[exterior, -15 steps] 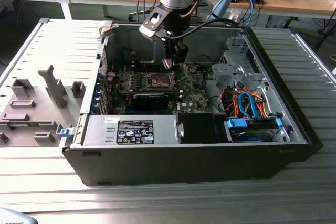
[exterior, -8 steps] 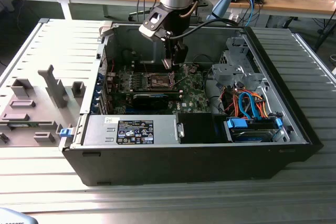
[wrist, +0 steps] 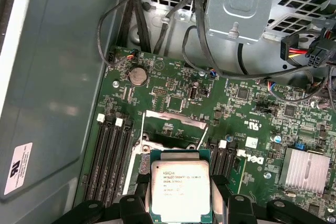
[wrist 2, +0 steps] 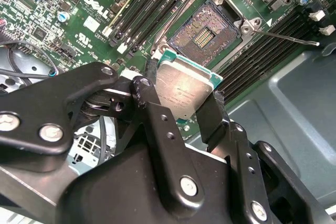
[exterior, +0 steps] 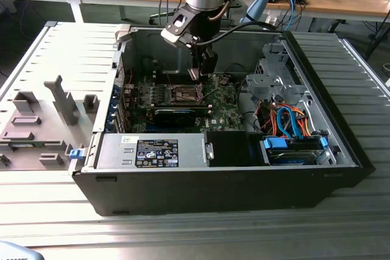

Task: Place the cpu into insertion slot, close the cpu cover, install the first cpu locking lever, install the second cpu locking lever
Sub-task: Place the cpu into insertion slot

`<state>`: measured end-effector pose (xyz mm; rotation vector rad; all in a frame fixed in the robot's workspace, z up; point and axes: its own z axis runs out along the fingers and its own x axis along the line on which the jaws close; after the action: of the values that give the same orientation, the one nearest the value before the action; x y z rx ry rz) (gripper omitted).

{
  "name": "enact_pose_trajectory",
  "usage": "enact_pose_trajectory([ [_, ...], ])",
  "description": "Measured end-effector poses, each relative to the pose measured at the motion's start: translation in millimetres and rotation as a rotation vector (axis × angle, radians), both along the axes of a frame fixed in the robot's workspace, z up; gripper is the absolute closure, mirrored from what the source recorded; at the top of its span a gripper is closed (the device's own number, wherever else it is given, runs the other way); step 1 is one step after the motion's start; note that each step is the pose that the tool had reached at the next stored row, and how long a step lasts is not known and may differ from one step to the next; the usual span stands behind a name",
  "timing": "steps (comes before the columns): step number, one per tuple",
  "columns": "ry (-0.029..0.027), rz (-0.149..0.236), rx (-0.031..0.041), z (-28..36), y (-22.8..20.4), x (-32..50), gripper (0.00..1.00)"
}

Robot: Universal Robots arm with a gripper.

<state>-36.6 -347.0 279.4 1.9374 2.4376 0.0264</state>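
Holding the cpu (wrist: 180, 190) by two opposite edges, the gripper (exterior: 195, 73) hangs inside the open computer case (exterior: 341, 144). Its fingers (wrist 2: 214, 109) are closed onto the chip, metal top facing the wrist.

1. Step in hand: the first one, placing the cpu. The chip is clear of the board, not yet seated.
2. Location of target: the insertion slot (wrist 2: 205, 32) lies on the green motherboard (wrist: 236, 108) beneath the gripper, just beyond the fingertips. Its contact field is bare.
3. Cover and levers: the cpu cover (wrist: 176, 120) appears to stand raised at the slot's far edge. A thin locking lever (wrist 2: 291, 37) is swung outward, so neither closing step is done.
4. Requirement, as I judge it: the chip must sit square and level over the slot before release, since the exposed contacts tolerate no sliding or tilt.
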Motion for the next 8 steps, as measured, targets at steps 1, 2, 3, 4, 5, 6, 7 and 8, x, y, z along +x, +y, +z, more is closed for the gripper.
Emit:
enact_pose_trajectory([
  [1,0.0,-0.003,0.0,0.0,0.0,0.0,0.45],
  [2,0.0,-0.005,0.0001,-0.1,0.0,0.0,0.45],
  [3,0.0,-0.008,0.0,-0.1,0.0,0.0,0.45],
  [4,0.0,-0.009,0.0,-0.1,0.0,0.0,0.45],
  [5,0.0,-0.011,0.0,-0.2,0.0,0.0,0.45],
  [6,0.0,-0.014,0.0001,-0.3,0.0,0.0,0.45],
  [7,0.0,-0.017,0.0,-0.3,0.0,0.0,0.45],
  [8,0.0,-0.019,0.0001,-0.4,0.0,0.0,0.45],
])
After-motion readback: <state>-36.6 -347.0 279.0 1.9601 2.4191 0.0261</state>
